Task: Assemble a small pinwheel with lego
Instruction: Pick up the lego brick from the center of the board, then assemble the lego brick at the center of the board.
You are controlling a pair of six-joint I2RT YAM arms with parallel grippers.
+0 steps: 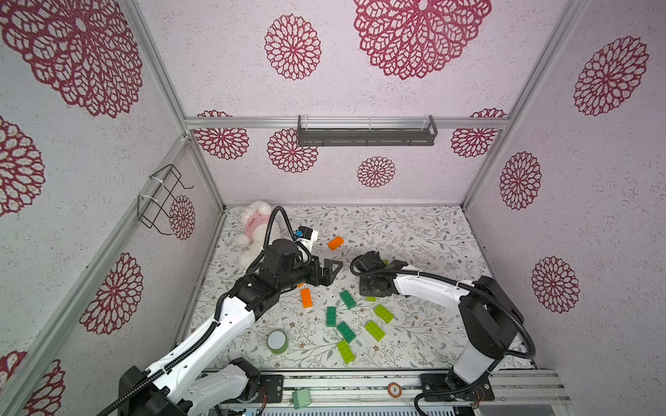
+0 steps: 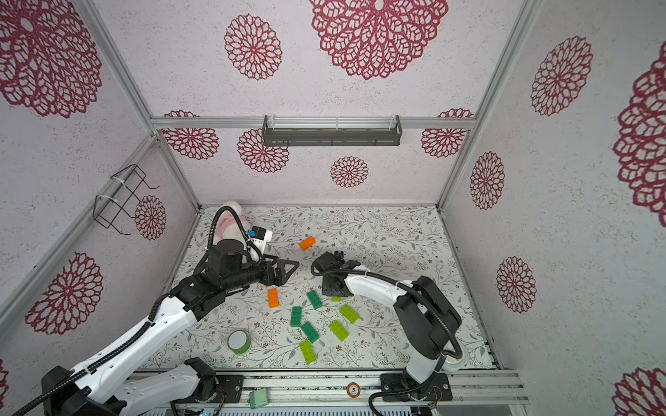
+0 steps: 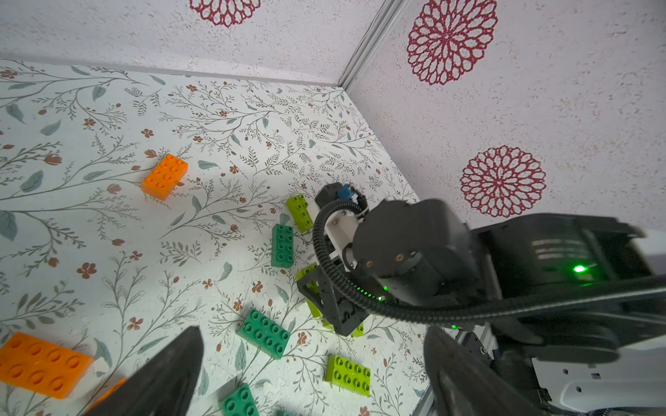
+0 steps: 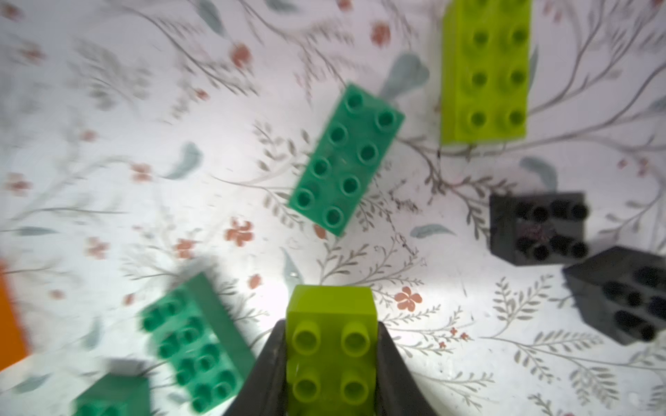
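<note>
Top views. The left gripper (image 1: 333, 272) hangs over the floral-printed table (image 1: 414, 230), left of centre, jaws apart and empty. The right gripper (image 1: 373, 290) points down at centre. Its jaws are hidden beneath the wrist, and a sliver of a lime-green oblong studded plastic brick (image 1: 370, 299) shows under it. One orange oblong brick (image 1: 336, 243) lies far of both grippers, a second orange brick (image 1: 306, 298) just near-side of the left gripper. Three dark green oblong bricks (image 1: 347, 299) and three loose lime-green bricks (image 1: 374, 330) lie scattered nearward. A round green tape roll (image 1: 277, 341) stands near left.

Left wrist view. The left gripper (image 3: 310, 345) has its jaws spread wide, nothing between its fingers (image 3: 169, 371).

Right wrist view. The right gripper (image 4: 331, 335) is clamped on the lime-green oblong studded plastic brick (image 4: 329, 363), a finger against each long side. Two black square studded bricks (image 4: 538, 228) sit just beside each other.
</note>
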